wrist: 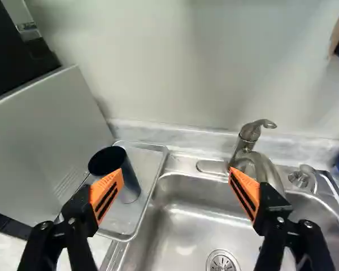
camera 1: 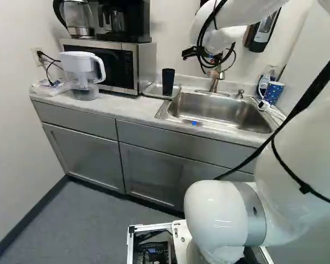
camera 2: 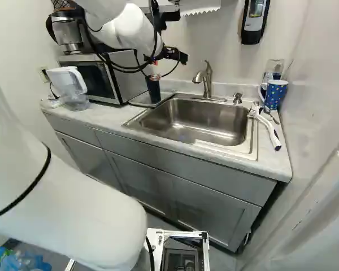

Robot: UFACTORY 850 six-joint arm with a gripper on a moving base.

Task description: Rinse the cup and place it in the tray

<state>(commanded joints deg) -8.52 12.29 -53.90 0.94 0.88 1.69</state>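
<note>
My gripper (camera 2: 168, 55) hangs above the counter, near the back of the sink, in the right base view. In the wrist view the gripper (wrist: 174, 185) stands wide open, with nothing held between its orange pads. The dark cup (wrist: 130, 179) stands upright on the metal tray (wrist: 148, 164), partly hidden behind one finger. In the left base view the cup (camera 1: 168, 82) is between the microwave and the sink (camera 1: 225, 110). The faucet (wrist: 263, 164) rises at the sink's back edge, partly behind the other finger.
The microwave (camera 1: 126, 60) adjoins the tray, with a coffee maker on top. A water pitcher (camera 1: 82, 71) stands beyond it. At the sink's other side are a soap pump (camera 2: 237, 98), a brush (camera 2: 268, 127) and a blue dotted mug (camera 2: 275, 94). A dispenser (camera 2: 254, 21) hangs on the wall.
</note>
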